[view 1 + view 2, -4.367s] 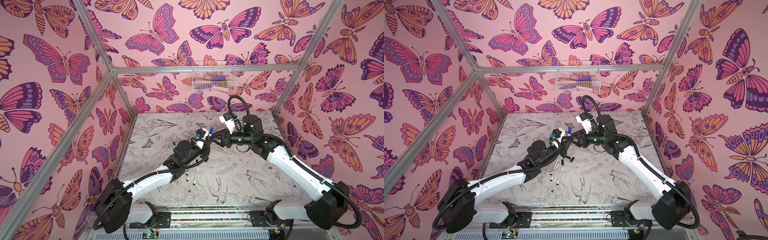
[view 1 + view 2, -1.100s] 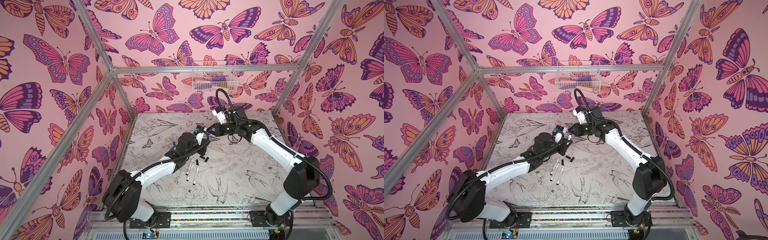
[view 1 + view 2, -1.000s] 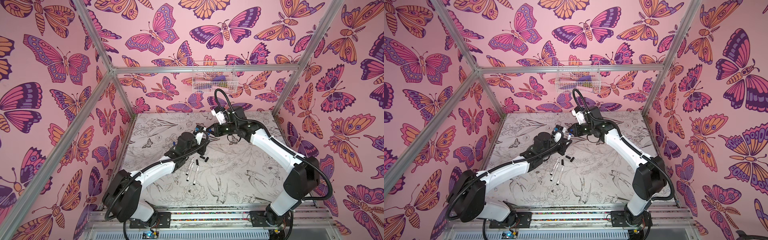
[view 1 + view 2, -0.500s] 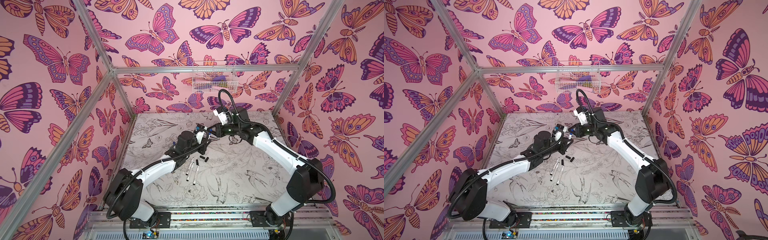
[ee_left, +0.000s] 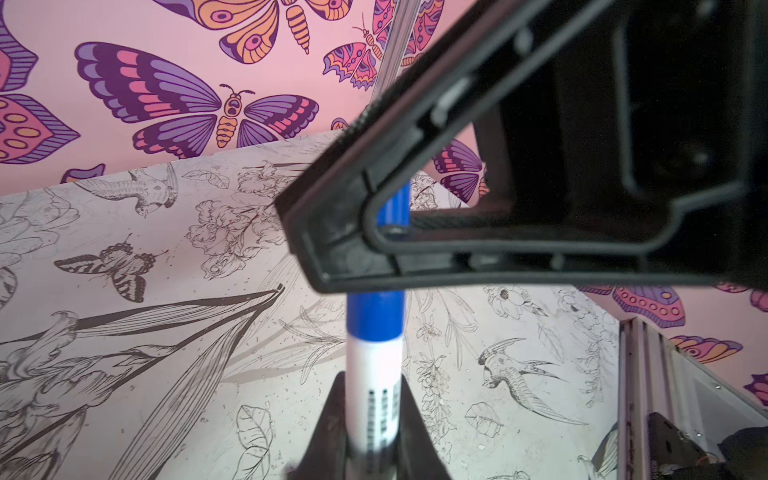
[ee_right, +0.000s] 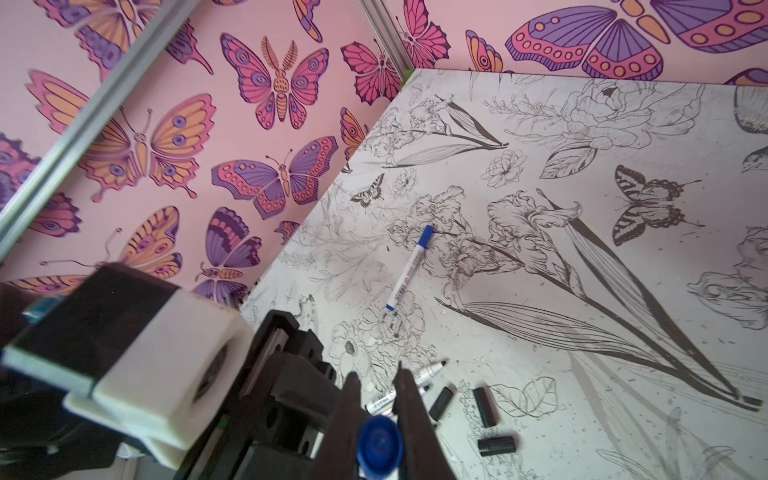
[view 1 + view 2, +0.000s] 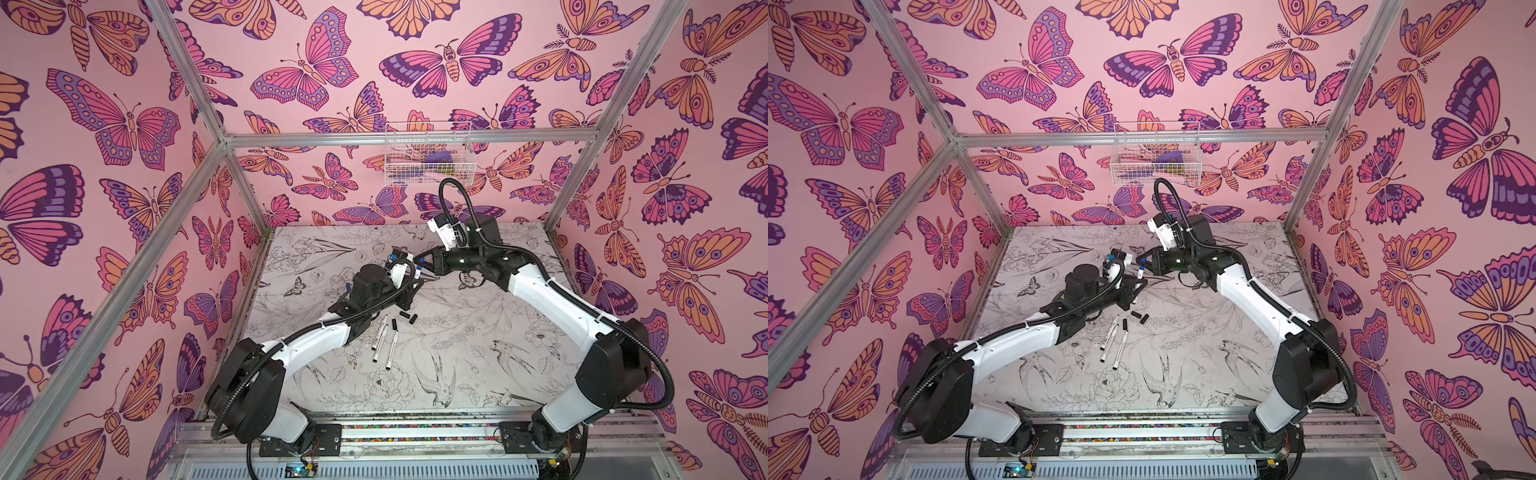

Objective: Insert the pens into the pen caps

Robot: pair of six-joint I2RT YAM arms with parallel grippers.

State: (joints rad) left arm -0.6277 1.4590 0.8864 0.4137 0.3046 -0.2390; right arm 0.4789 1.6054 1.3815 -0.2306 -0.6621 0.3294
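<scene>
Since the earliest picture, both arms have been drawn inward, and the end effectors are now met above the far middle of the table [image 7: 478,374], well apart from its edges and the walls. The left end effector [image 7: 417,279] is closed on a white pen [image 5: 374,374]. The right end effector [image 7: 423,262] is clamped on a blue cap [image 6: 380,442] joined to the pen's end. Loose pens [image 7: 383,338] and black caps [image 7: 412,320] are laid just beside the left arm.

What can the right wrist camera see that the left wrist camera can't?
Only the right wrist view shows a capped blue pen lying on the table, three loose black caps and uncapped pens. Only the left wrist view shows the held pen, its printed white barrel clamped in the left gripper. Both show the blue cap pinched by the right gripper, and the flower-drawn table.
</scene>
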